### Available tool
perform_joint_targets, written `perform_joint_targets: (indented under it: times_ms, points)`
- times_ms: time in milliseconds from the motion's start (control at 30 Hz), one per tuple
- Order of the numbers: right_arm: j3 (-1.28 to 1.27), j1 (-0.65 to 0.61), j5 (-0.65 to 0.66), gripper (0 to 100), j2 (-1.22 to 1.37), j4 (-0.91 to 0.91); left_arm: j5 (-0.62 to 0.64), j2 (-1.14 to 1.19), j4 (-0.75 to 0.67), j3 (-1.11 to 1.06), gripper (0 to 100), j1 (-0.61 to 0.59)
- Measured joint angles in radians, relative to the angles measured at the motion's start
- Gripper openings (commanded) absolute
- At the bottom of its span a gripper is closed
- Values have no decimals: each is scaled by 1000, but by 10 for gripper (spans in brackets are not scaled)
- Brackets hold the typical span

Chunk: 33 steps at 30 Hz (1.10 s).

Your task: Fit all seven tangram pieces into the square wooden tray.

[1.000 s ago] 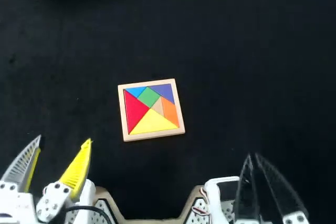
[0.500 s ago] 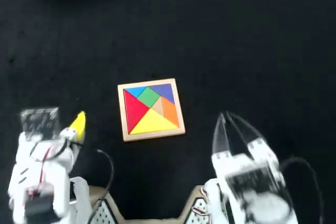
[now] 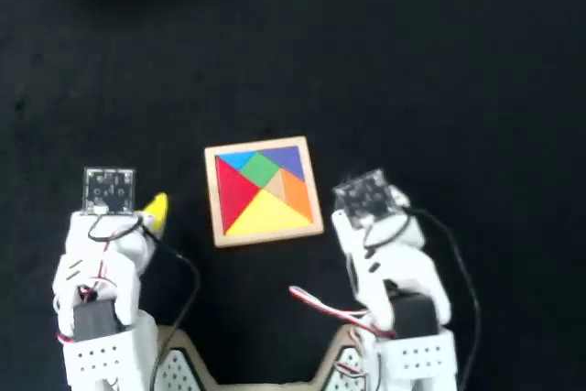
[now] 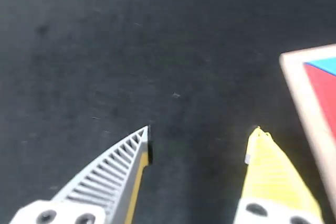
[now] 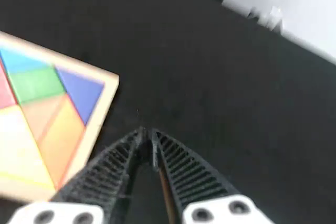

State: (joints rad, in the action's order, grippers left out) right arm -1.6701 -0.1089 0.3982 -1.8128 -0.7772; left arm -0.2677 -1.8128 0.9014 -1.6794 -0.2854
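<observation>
Nearest, our left end effector [image 4: 202, 132] hangs wide and empty, our right end effector [image 5: 147, 134] pinched nearly together on nothing. Beyond, between them on the table [image 3: 439, 89], the square wooden tray [image 3: 265, 235] holds all seven tangram pieces [image 3: 261, 191] flush. We judge the fitting done, with only a retreat left to make.

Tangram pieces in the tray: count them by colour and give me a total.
Red piece: 1
Yellow piece: 1
Green piece: 1
Light blue piece: 1
Dark blue piece: 1
Orange piece: 1
Tan piece: 1
Total: 7, all lying in the wooden tray.
</observation>
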Motion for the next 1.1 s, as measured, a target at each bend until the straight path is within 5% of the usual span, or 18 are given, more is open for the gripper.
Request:
perform_joint_targets:
  times_ms: [200, 433, 1100]
  points:
    - [-17, 0, 2, 15, 2, -150, 43, 0, 80, 0, 294, 52]
    - [-17, -2, 2, 12, 2, -477, 43, 0, 342, 0, 293, 58]
    - [-17, -2, 2, 12, 2, -523, 43, 0, 367, 0, 293, 58]
